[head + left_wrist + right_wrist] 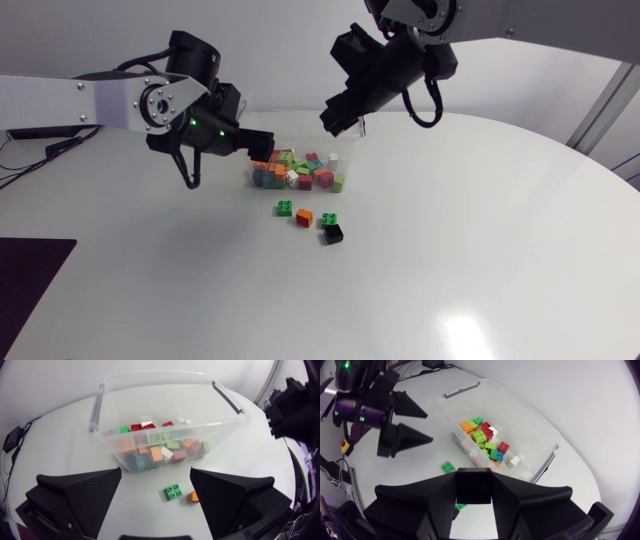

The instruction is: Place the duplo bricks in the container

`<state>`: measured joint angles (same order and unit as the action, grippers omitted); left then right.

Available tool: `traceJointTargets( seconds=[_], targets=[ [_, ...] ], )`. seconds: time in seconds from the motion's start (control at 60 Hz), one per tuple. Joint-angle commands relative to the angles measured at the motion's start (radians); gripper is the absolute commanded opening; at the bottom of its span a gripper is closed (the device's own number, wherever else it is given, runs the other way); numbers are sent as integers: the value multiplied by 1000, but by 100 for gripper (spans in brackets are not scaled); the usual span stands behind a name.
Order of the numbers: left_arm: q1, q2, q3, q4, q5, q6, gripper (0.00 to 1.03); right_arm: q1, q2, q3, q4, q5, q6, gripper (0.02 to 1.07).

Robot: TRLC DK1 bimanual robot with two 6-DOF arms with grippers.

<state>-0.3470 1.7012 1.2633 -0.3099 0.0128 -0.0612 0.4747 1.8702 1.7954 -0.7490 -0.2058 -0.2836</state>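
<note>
A clear plastic container [352, 160] holding several coloured duplo bricks stands at the table's far middle. My left gripper [262, 150] hovers by its left end. In the left wrist view this gripper [155, 477] is open with nothing between its fingers, and the container [165, 376] lies just ahead. On the table in front of the container lie a green brick [285, 208], an orange brick [304, 217] and a black brick with a green one against it [332, 232]. My right gripper [338, 118] hangs above the container's far right, partly open with nothing seen in it.
The white table is bare to the front and right of the loose bricks. A dark mat [30, 290] covers the front left corner. Both arms stand close together over the container.
</note>
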Motion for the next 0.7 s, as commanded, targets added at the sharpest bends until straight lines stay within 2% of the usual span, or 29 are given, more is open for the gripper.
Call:
traceJointTargets(
  seconds=[0.0, 0.133, 0.55, 0.583, 0.6, 0.617, 0.633, 0.65, 0.683],
  targets=[
    [-24, -20, -41, -8, -8, -46, 95, -2, 49, 50, 28, -1, 26, 29],
    [-55, 18, -62, -6, -14, -72, 93, -13, 110, 107, 65, -1, 34, 29],
    [-141, 170, -51, 48, -106, -172, 93, -34, 297, 314, 132, 22, 90, 30],
    [-147, 193, -50, 66, -119, -180, 91, -34, 323, 346, 137, 54, 103, 42],
    [-149, 199, -50, 71, -119, -186, 91, -34, 330, 354, 146, 74, 112, 58],
    [-150, 209, -48, 77, -119, -193, 91, -34, 334, 357, 151, 82, 115, 69],
    [-152, 222, -45, 89, -129, -201, 91, -34, 336, 361, 154, 101, 124, 95],
    [-152, 227, -44, 95, -135, -203, 91, -33, 336, 361, 157, 108, 127, 103],
    [-152, 238, -41, 107, -139, -207, 91, -33, 330, 355, 163, 114, 130, 103]
  ],
)
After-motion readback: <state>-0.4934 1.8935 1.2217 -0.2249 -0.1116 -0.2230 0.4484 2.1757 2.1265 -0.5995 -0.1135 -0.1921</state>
